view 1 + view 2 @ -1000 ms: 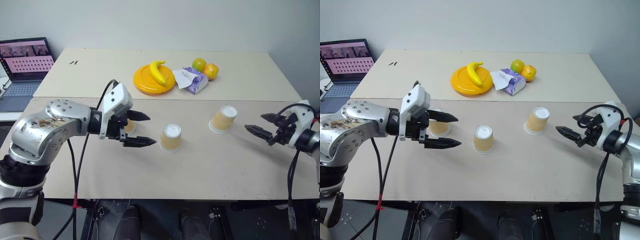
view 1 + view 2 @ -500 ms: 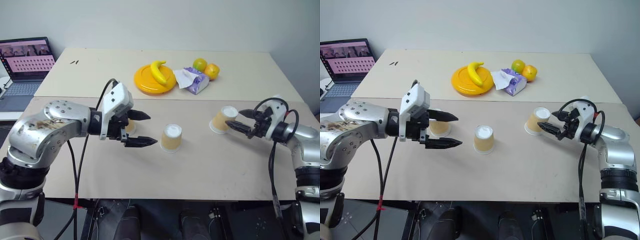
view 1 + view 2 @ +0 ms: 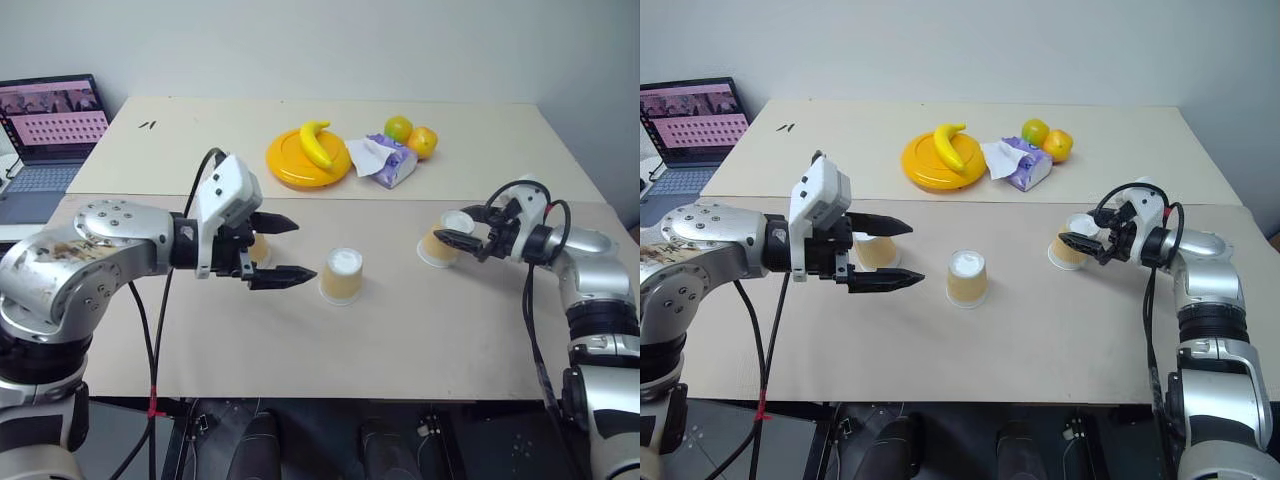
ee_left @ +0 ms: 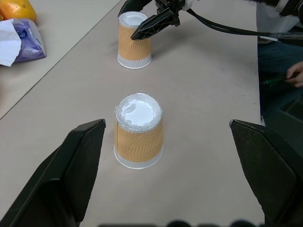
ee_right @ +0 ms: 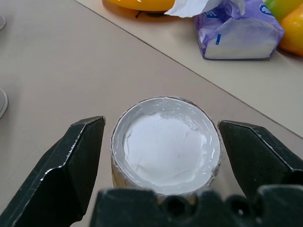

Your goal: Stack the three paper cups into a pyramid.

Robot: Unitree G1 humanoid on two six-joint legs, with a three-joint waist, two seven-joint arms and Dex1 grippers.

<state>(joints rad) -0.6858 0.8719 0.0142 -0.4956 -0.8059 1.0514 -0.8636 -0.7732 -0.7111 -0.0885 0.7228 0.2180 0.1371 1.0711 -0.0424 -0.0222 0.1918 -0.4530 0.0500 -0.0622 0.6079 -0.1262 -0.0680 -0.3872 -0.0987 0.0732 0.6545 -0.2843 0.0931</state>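
On the far left a laptop (image 3: 50,125) stands open beside the pale desk (image 3: 400,345). The left gripper (image 3: 277,247) hovers above the desk with its two black fingers spread wide and nothing between them. The left cup (image 3: 876,250) stands inverted on the desk behind those fingers and is partly hidden by them. The middle cup (image 3: 342,276) stands inverted just beyond the left gripper's fingertips, apart from them; in the left wrist view it sits between the two fingers' lines but ahead of them. Farther back on the desk lie a yellow plate (image 3: 290,165) carrying a banana (image 3: 316,143), a purple tissue pack (image 3: 390,162) and two pieces of fruit (image 3: 412,136). The right cup (image 3: 441,241) stands inverted toward the right, well apart from the middle cup. The right gripper (image 3: 462,233) brackets this cup, one finger on each side of its upper part with small gaps showing, so no firm grip is evident. No cup rests on another.
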